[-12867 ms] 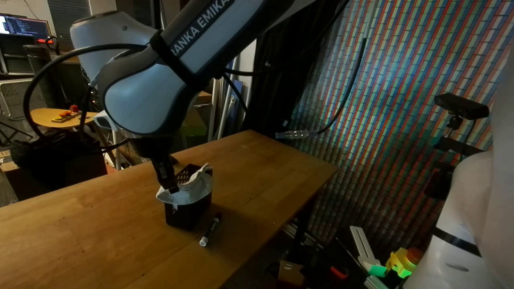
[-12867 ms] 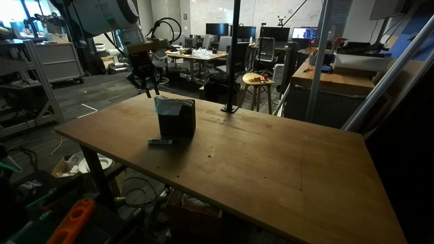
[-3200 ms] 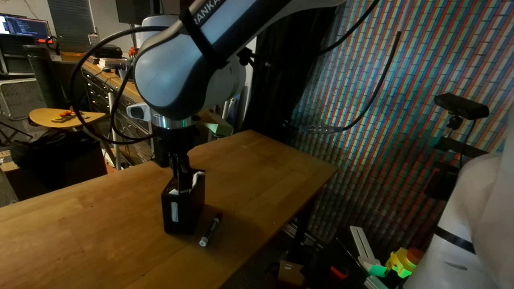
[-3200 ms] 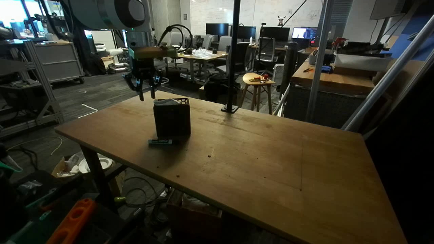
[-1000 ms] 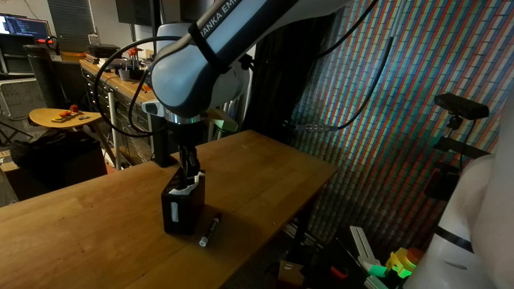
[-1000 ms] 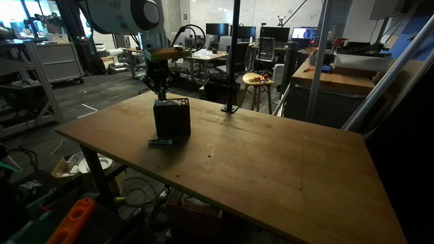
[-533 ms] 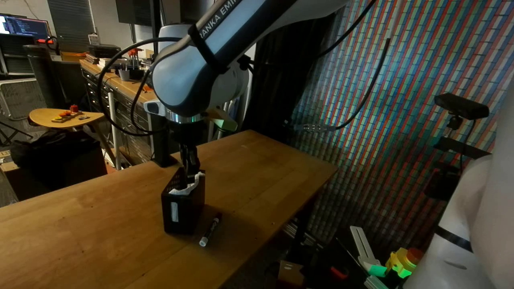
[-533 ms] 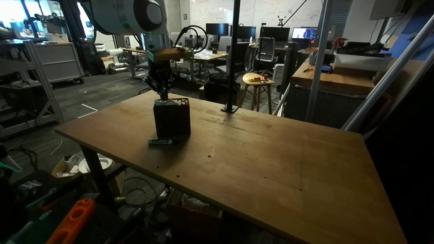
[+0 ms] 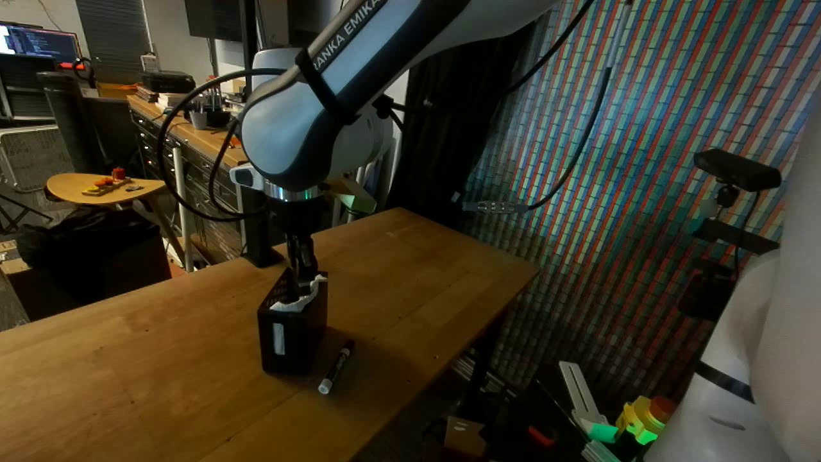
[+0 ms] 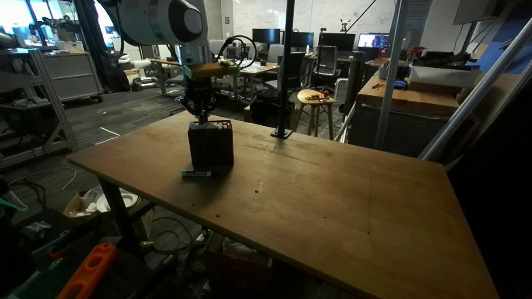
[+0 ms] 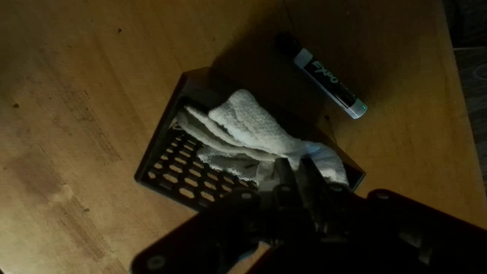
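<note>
Now my tool (image 11: 294, 163), spread apart earlier, had clenched on the white cloth (image 11: 255, 123) inside the black box (image 10: 211, 145); grasp seemed secured.

You have a whitish, rumpled cloth (image 11: 251, 127) bunched inside an upright black box (image 10: 211, 147) with a honeycomb-pierced wall. Your cloth lies in loose folds along the box's opposite long wall, its top edge showing just above the box's rim.

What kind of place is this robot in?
Probably a robotics lab, maybe inside an office. You can see a Franka Emika robot arm, a big whiteboard with writing on it, and computer monitors on desks at the back.
</note>
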